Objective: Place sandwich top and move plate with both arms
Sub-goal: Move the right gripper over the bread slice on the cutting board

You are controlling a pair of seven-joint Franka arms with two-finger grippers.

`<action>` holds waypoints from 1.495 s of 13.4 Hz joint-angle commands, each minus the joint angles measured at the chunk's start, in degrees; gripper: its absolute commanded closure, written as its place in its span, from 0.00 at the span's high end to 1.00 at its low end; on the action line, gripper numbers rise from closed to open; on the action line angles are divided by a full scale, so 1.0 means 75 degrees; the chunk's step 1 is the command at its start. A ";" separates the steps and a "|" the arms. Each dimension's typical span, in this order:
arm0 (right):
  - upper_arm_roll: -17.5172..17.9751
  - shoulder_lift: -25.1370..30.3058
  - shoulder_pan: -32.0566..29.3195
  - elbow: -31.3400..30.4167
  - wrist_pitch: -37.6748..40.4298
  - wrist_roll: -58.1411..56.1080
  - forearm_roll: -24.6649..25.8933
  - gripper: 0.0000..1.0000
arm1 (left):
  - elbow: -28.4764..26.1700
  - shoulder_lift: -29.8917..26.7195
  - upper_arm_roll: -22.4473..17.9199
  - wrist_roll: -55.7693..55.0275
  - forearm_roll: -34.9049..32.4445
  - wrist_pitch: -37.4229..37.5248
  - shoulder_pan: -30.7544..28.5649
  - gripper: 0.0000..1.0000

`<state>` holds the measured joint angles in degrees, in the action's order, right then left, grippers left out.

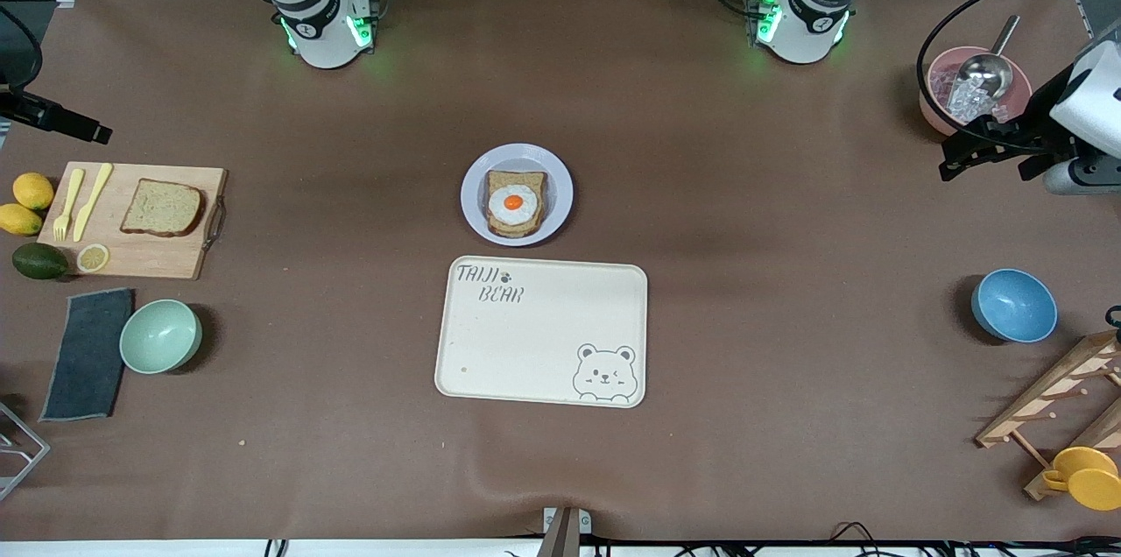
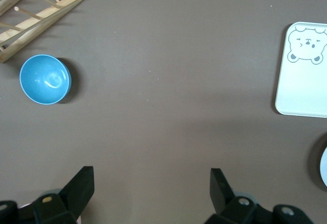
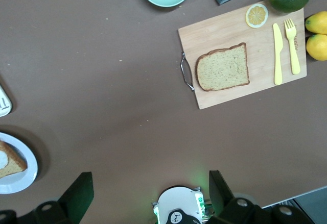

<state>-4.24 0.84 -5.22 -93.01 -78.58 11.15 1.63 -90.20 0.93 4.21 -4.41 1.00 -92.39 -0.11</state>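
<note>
Front view: plate [image 1: 517,193] sits at centre of the brown bench [image 1: 350,452], carrying a bread slice topped with a fried egg [image 1: 513,202]; just below it in the frame lies the cream bear tray [image 1: 541,331], bare. Sandwich top [image 1: 162,207] lies flat on the wooden cutting board [image 1: 131,221] at the frame's left edge, well apart from the plate, with a yellow fork [image 1: 67,203] and yellow knife [image 1: 92,200] beside it on the board and a lemon slice [image 1: 93,257] at the board's lower corner. Two lemons [image 1: 26,202] and an avocado [image 1: 39,261] lie off the board's outer edge; a mint-green bowl [image 1: 160,335] and a dark cloth [image 1: 88,354] sit lower in the frame. Blue bowl [image 1: 1014,305] at right of frame, wooden rack [image 1: 1051,408] below it, pink bowl with a metal scoop [image 1: 968,88] at upper right. Left pincer [image 2: 152,185] spread wide, holding nothing, up over bare bench. Right pincer [image 3: 150,188] likewise wide and empty, over bare bench by its own base.
</note>
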 commanded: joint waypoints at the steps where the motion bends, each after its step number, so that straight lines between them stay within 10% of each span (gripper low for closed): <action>1: 0.0097 -0.0054 -0.0380 -0.0370 -0.0395 0.0109 0.0216 1.00 | 0.0039 0.0028 0.0001 0.0119 0.0299 -0.0033 -0.0067 1.00; 8: 0.0097 -0.0101 -0.1974 -0.1940 -0.2269 -0.1600 0.0169 1.00 | 0.0050 0.0051 0.0001 0.0108 0.0300 -0.0045 -0.0079 1.00; 20: 0.0097 -0.2269 -0.3041 -0.2538 -0.4952 -0.3229 0.0145 1.00 | 0.0062 0.0075 0.0001 0.0131 0.0300 0.0002 -0.0079 1.00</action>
<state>-4.46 -16.20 -25.72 -110.03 -112.32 -9.06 2.38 -90.12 1.94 4.16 -4.41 2.28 -92.79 -0.25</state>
